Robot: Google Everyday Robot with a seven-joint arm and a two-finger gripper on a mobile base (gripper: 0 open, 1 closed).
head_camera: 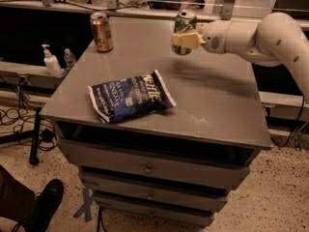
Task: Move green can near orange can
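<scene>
The green can (184, 23) is held in the air above the grey cabinet top (212, 95), right of centre near the back. My gripper (186, 39) reaches in from the right on a white arm and is shut on the green can's lower half. The orange can (101, 31) stands upright at the back left corner of the top, well to the left of the green can.
A blue chip bag (130, 96) lies flat on the front left part of the top. Two small bottles (50, 62) stand on a lower shelf to the left. A person's shoe (46, 202) is on the floor at the bottom left.
</scene>
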